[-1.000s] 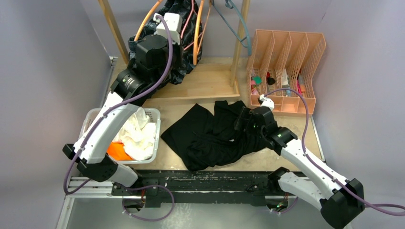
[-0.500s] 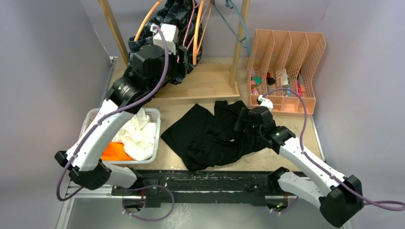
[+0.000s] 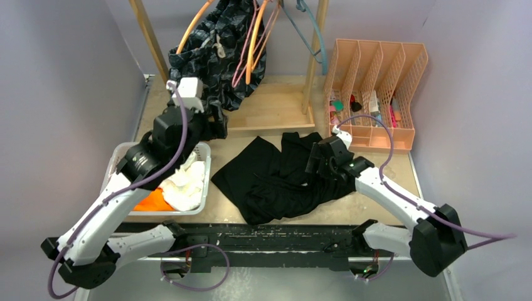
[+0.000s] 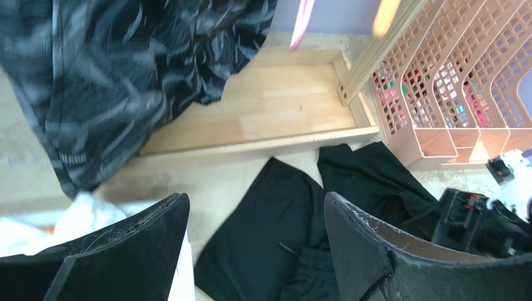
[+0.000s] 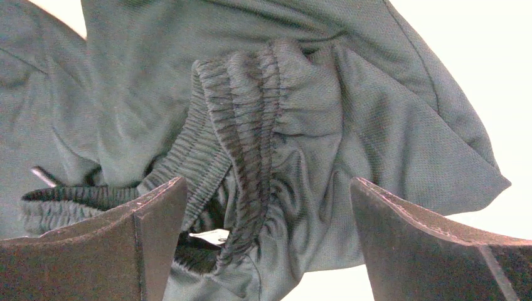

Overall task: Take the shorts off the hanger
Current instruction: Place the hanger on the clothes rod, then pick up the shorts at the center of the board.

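**Task status.** The camo-patterned shorts [image 3: 213, 56] hang at the far side of the table on the wooden rack [image 3: 145, 37], among the orange hanger [image 3: 256, 44] and the pink hanger [image 3: 241, 66]. Which hanger carries them cannot be told. This pair is not yet removed.

The black shorts [image 3: 270, 179] lie crumpled flat on the table [image 3: 219, 213], at centre. The white shorts [image 3: 188, 179] and the orange shorts [image 3: 154, 200] lie in the basket [image 3: 202, 149] at near left. Judged from this layout, three pairs are off and one is left.

**Tool state.**
- The left gripper [image 4: 254, 207] is spread wide and holds nothing. It is positioned just near of the camo fabric, above the basket's far corner.
- The right gripper [image 5: 268, 188] is at full spread and positioned over the elastic waistband of the black shorts, with no grip on it.

**Remaining work.** Free the camo pair from the rack.
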